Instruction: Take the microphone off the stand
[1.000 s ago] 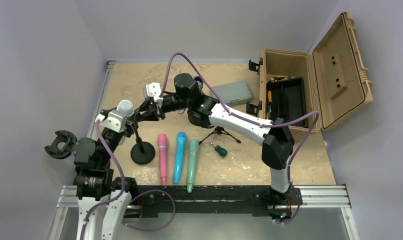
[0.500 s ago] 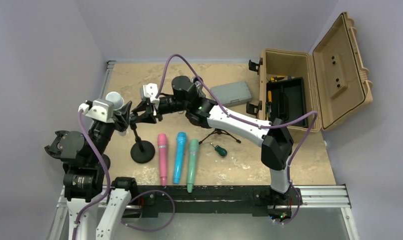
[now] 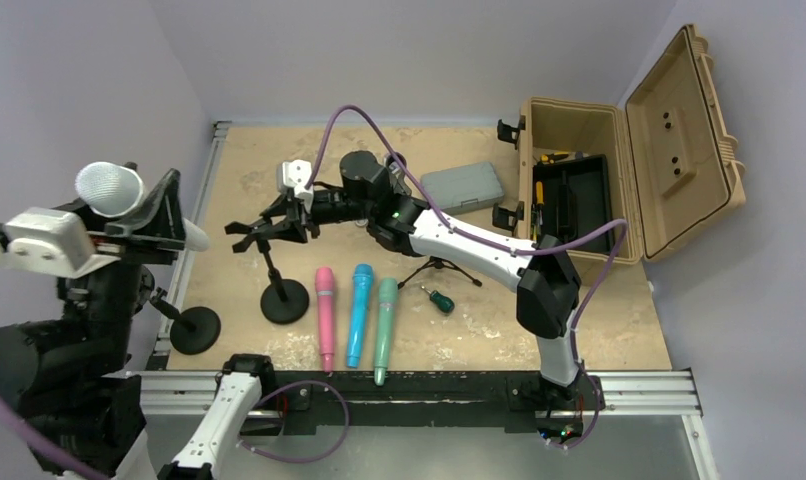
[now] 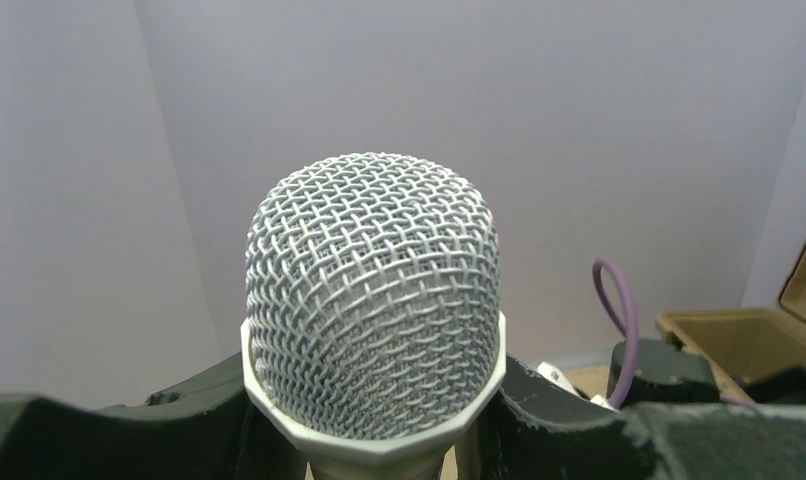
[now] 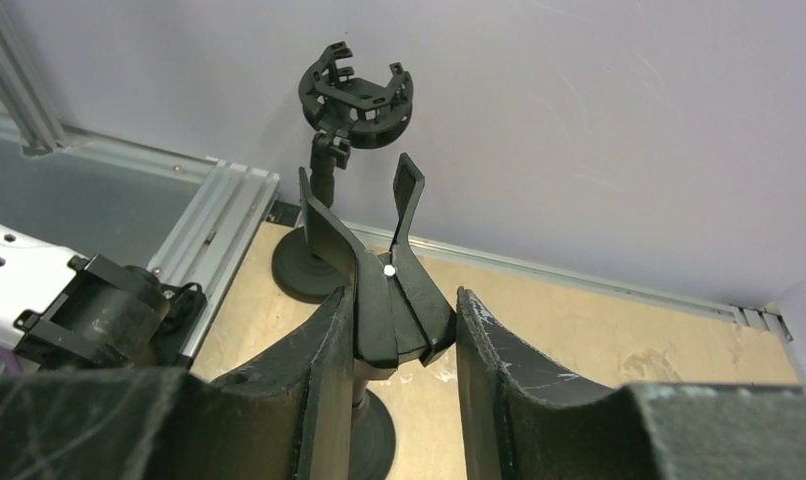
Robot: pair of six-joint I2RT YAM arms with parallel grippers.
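Microphone lifted free of its stand.
The silver mesh-headed microphone (image 3: 109, 188), pinched in the left jaws, had risen well clear of the black round-based stand (image 3: 284, 302). The right jaws clamped its empty clip (image 5: 389, 310), so removal looked done.

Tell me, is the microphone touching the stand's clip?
Apart. Top view shows the microphone far left of the empty clip, a wide gap between.
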